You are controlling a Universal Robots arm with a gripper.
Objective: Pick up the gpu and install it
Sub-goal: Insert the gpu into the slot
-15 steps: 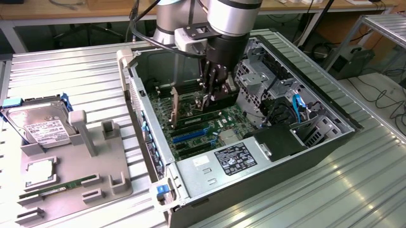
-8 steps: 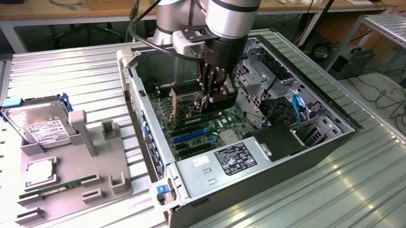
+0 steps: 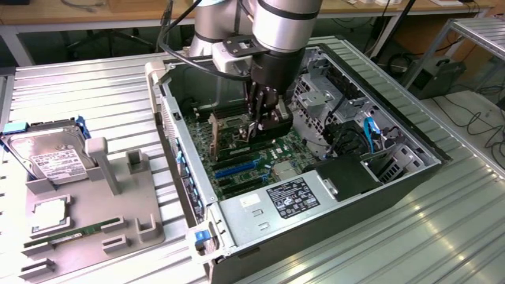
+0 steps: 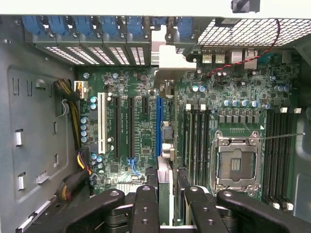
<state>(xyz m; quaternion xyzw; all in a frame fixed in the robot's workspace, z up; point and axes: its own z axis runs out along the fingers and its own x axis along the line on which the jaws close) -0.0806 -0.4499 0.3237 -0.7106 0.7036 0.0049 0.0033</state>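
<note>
My gripper (image 3: pixel 264 121) reaches down into the open computer case (image 3: pixel 201 177) and is shut on the gpu (image 4: pixel 165 145), a thin dark card seen edge-on in the wrist view. The card runs from between my two black fingers (image 4: pixel 146 208) to its pale metal end bracket (image 4: pixel 171 58), which sits at the case's rear slot openings. It stands upright over the motherboard (image 4: pixel 136 131), right beside the long blue slot (image 4: pixel 159 126). Whether its edge is pressed into a slot I cannot tell. In the exterior view the bracket end (image 3: pixel 213 135) shows toward the exterior view's left of the gripper.
A grey fixture (image 3: pixel 94 236) at the exterior view's left holds a hard drive (image 3: pixel 51 157), a CPU (image 3: pixel 49 212) and a green RAM stick (image 3: pixel 75 232). Inside the case are the power supply (image 3: pixel 292 195), drive cage (image 3: pixel 316 94), empty CPU socket (image 4: pixel 236 165) and cable bundles (image 4: pixel 73 111).
</note>
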